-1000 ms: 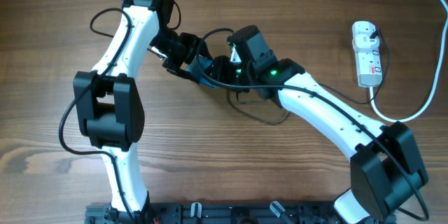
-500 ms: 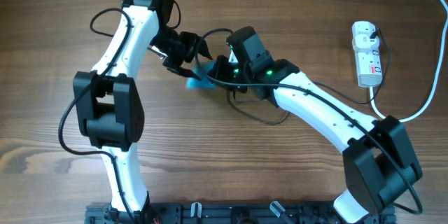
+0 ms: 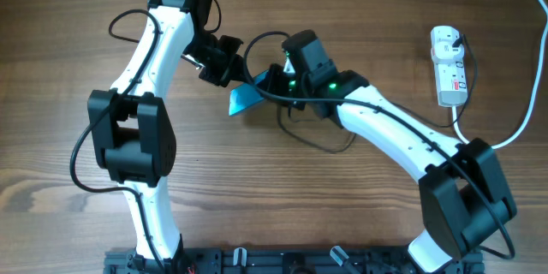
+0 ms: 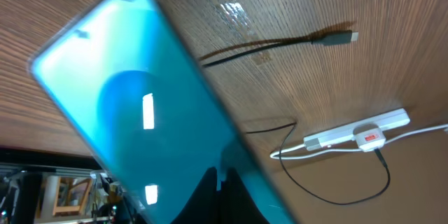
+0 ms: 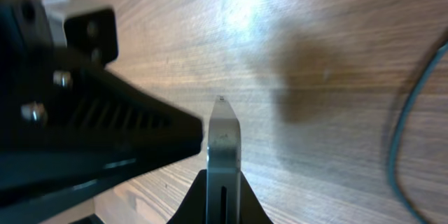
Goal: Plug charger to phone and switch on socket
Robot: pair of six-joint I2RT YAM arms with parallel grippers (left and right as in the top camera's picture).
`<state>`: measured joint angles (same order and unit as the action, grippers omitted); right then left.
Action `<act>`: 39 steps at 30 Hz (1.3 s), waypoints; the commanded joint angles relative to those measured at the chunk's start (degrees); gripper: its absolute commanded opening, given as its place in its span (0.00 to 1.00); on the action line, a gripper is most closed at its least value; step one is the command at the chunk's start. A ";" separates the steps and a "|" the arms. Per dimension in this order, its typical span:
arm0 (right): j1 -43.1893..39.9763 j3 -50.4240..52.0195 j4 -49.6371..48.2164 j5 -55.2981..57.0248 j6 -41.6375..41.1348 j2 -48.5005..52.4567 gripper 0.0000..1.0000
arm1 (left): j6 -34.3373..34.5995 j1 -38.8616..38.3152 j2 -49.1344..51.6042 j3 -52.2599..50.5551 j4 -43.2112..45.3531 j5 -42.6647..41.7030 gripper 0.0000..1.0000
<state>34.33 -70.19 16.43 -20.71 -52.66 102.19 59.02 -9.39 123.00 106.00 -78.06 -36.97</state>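
The phone (image 3: 244,99), its screen lit teal, stands tilted on edge over the middle of the table. My right gripper (image 5: 224,182) is shut on the phone's thin edge (image 5: 224,136); from overhead the right gripper (image 3: 270,86) sits just right of the phone. My left gripper (image 4: 222,185) is shut, its dark fingers pressed together in front of the phone's screen (image 4: 140,105) with nothing between them. The charger's black plug (image 4: 337,38) lies loose on the wood. Its cable (image 3: 318,143) curls under the right arm. The socket (image 3: 449,67) lies at the far right.
A black plug and a thick white lead (image 3: 514,133) run from the socket (image 4: 357,134) towards the table's right edge. The left gripper's black body (image 5: 84,133) crowds the left of the right wrist view. Both arms meet over the middle of the table.
The phone has turned a little between the grippers, showing more screen. Both grippers' jaws have closed, the right one onto the phone.
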 commanded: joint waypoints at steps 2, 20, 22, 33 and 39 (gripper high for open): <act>-6.97 -0.39 0.42 -3.87 -0.07 -0.11 0.04 | -0.50 -0.24 -1.62 0.85 0.15 4.70 0.04; -34.56 -0.39 19.98 -2.21 5.90 -39.93 0.04 | -43.47 -0.26 -1.62 0.85 6.95 -32.04 0.16; -34.56 0.04 23.54 2.86 1.49 -43.04 0.04 | -44.04 -0.55 -1.62 0.85 6.97 -34.95 0.17; -34.51 28.65 -29.00 -11.23 1.62 -48.68 0.04 | -43.78 -3.52 -1.62 0.85 7.21 -35.63 0.18; -33.57 29.40 -33.29 -6.29 -4.61 -39.08 0.04 | -43.28 -3.54 -1.62 0.85 9.90 -35.60 0.13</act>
<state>-0.30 -40.88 -13.45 -27.81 -53.15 58.65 16.58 -12.93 122.98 106.02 -69.54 -71.33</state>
